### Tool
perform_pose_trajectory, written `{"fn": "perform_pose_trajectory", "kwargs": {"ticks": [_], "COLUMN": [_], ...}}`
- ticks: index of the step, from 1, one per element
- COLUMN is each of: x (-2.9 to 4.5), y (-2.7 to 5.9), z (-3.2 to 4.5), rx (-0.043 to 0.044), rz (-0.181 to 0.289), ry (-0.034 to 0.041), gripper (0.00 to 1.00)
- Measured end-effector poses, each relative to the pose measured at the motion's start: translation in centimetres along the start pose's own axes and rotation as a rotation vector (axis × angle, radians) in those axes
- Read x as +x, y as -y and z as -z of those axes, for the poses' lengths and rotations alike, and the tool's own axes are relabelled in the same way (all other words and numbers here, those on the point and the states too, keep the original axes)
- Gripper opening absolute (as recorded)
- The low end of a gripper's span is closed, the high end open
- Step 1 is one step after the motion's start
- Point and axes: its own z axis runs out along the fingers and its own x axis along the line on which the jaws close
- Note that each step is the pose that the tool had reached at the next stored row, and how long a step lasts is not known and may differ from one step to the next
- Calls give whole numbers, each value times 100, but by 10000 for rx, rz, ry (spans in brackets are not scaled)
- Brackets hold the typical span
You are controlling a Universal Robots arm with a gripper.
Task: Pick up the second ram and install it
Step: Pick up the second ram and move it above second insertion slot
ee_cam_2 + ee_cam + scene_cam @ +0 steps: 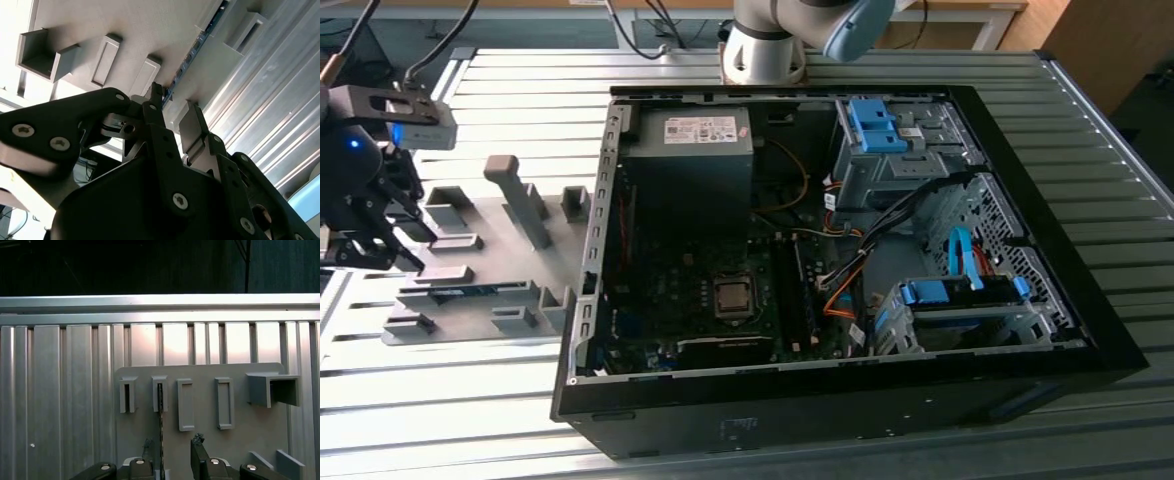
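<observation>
Surface: ribbed metal surface (467, 420) carrying an open black computer case (854, 425), with a grey holder plate (487, 225) of raised blocks on the exterior view's left of the case.
Second ram: the second ram (464, 291) stands on edge in a slotted block on the holder plate, outside the case. In both wrist views it shows as a thin strip running toward the fingers.
End effector: the end effector (371, 235) hangs over the plate at the exterior view's far left. It is part open, and its fingers (197, 447) stand one on each side of the stick without touching it.
Case: power supply (687, 160) at the rear, blue drive clips (870, 120) beside it.
</observation>
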Motion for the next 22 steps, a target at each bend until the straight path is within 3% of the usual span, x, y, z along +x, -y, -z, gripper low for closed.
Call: {"fn": "perform_pose_trajectory", "kwargs": {"ticks": [10,17,22], "x": [22,23,27], "y": [3,4,5], "z": [-137,-152,-236], "rx": [3,7,5], "rz": [0,0,0], "ry": [-45,-53,-55], "gripper": [42,42,42]}}
